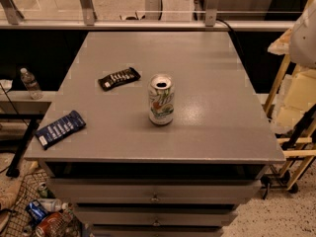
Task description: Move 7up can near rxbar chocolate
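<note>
The 7up can (161,99) stands upright near the middle of the grey table top (207,83), its silver top open. The rxbar chocolate (119,78), a dark bar with white lettering, lies flat to the can's upper left, about a can's width away from it. My gripper is in view. Its white rounded part (304,33) and cream finger pads show at the right edge, well off to the side of the can.
A larger blue wrapped bar (59,129) lies at the table's front left corner. Drawers (155,196) sit under the top. A water bottle (30,83) stands on a shelf at left, litter lies on the floor at lower left, and wooden frames stand at right.
</note>
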`<state>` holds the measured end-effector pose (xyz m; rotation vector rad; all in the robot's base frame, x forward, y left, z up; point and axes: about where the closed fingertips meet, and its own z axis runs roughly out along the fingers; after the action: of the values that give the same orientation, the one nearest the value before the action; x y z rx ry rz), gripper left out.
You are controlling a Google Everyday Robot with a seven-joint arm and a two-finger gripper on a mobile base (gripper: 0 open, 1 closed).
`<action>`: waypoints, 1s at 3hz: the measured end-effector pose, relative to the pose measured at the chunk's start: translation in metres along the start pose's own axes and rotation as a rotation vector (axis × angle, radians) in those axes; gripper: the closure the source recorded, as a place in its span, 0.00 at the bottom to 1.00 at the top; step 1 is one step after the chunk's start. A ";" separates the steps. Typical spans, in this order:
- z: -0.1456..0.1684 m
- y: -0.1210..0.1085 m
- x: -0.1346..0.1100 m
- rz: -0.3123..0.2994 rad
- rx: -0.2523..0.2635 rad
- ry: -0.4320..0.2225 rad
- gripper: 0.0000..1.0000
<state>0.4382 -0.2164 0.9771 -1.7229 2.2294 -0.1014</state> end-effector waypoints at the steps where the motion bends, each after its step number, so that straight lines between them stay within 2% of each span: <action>1: 0.000 0.000 0.000 0.000 0.000 0.000 0.00; 2: 0.011 0.002 -0.005 0.022 -0.019 -0.088 0.00; 3: 0.069 0.001 0.001 0.052 -0.064 -0.296 0.00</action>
<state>0.4576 -0.2077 0.9115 -1.5920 2.0754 0.2251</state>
